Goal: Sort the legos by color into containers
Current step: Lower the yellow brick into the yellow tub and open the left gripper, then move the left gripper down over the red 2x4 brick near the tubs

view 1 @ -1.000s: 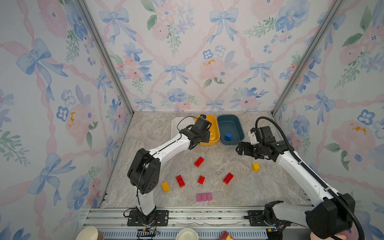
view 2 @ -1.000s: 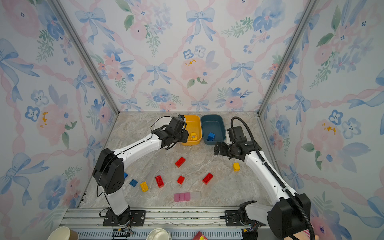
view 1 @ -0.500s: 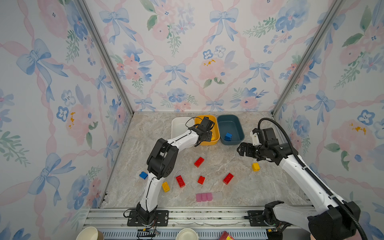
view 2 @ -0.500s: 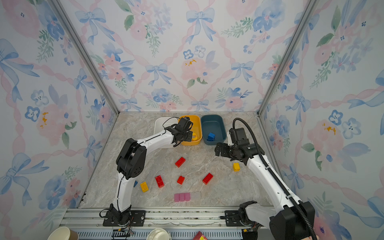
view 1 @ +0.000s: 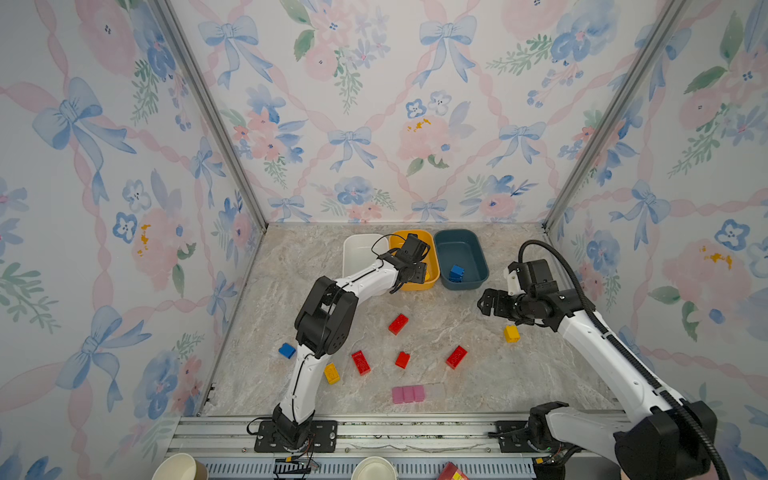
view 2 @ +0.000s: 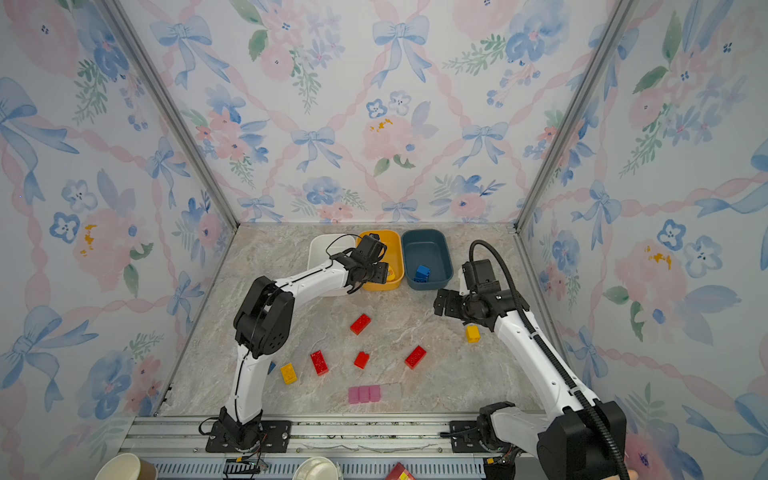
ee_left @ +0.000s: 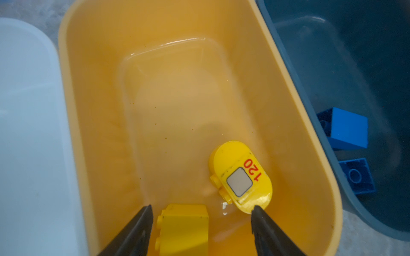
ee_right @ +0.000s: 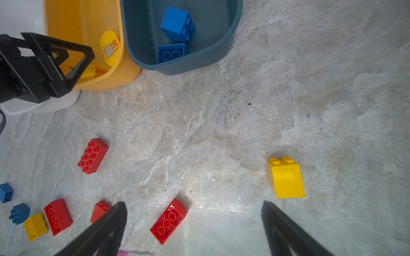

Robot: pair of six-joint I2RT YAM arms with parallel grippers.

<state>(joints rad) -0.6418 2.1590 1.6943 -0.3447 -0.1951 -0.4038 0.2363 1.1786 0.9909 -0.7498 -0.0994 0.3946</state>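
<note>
Where the left claw (ee_left: 202,207) hangs over the yellow-orange tub (ee_left: 93,110), a square yellow brick (ee_left: 183,228) lies in that tub between the claw's spread fingers (ee_left: 137,232), close to one finger and clear of the other, so nothing is pinched. Just beside it in the same tub lies the rounded yellow piece (ee_left: 240,177), on its side, showing a grey window and red digits. The teal tub (ee_left: 332,55) stands against the yellow-orange one and holds two blue bricks (ee_left: 348,128), one turned with its hollow underside showing. The white tub (ee_left: 28,110) stands against the other side, so the three form a row at the back of the desk (view 1: 478,374). Out on the open desk, four red bricks (ee_right: 93,155) lie scattered in front of the tubs, and near the left arm's base are a flat yellow brick (ee_right: 35,226) and two small blue bricks (ee_right: 20,212). A lone yellow brick (ee_right: 286,179) lies on its side towards the right. The right claw (ee_right: 193,202) hovers near it with its jaws spread wide over bare desk, gripping nothing. A pale pink strip (view 1: 408,394) with a clear end lies near the front edge, and two paper cups (view 1: 178,467) stand beyond the rail.
</note>
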